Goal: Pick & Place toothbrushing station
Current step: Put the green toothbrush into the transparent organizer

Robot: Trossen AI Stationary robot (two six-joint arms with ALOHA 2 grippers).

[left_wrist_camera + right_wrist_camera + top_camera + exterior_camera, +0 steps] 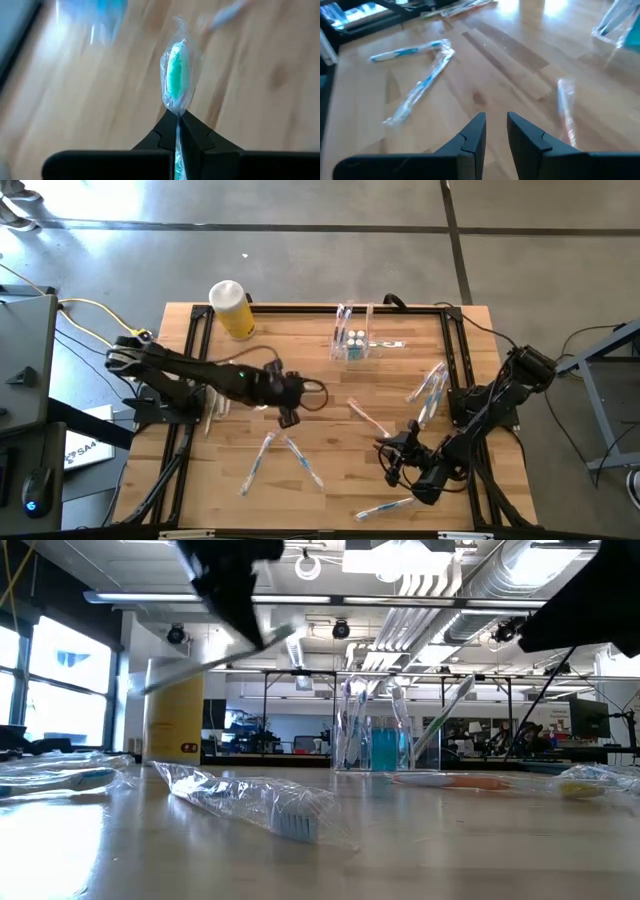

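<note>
Wrapper worries me: my left claw point(178, 131) pinches the teal toothbrush point(176, 75) above mid-table by thin film, which may slip; my right claw point(496, 131) hovers empty, slightly parted, nearby.

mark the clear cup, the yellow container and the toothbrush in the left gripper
clear cup point(353, 345), high view, on its rim.
yellow container point(237, 315), high view, on its yellow side wall.
wrapped teal toothbrush point(176, 75), left wrist view, on the teal end beyond the shut fingers.

Clear cup point(353, 345) stands behind toothbrushes point(283, 455) scattered on the table point(330, 490).
</note>
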